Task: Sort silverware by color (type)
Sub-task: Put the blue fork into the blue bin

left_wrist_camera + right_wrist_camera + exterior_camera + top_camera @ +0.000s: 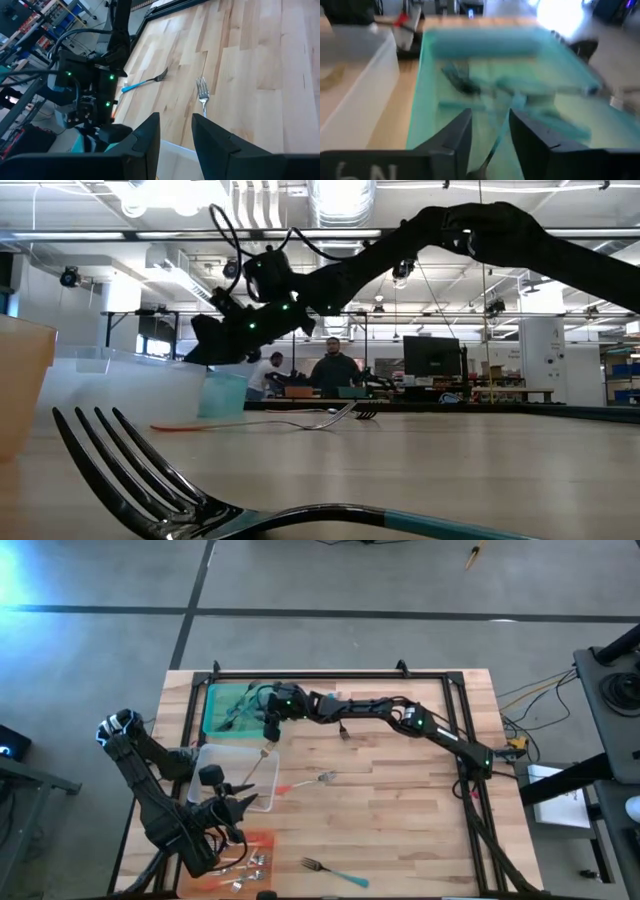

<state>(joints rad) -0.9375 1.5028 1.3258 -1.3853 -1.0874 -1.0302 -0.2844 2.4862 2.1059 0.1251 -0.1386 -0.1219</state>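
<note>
Teal-handled forks (470, 85) lay heaped in the green tray (212, 710) at the far left of the table; one more teal-handled fork (492, 150) showed between the right gripper's fingers in the right wrist view, though whether it was gripped or loose could not be told; the view was blurred. Right gripper (270, 730) hung over the green tray's near right edge, arm stretched across from the right side; fingers parted by a narrow gap.

Other forks elsewhere: a gold fork (262, 762) lay in the clear tray (205, 755); a red-handled fork (308, 780) lay on bare wood just right of that tray; a teal-handled fork (335, 872) sat near the front edge; several forks (252, 862) rested on the orange tray (262, 840) at front left.

Left gripper (240, 805) was poised at the clear tray's near side; fingers slightly apart, nothing between them.
</note>
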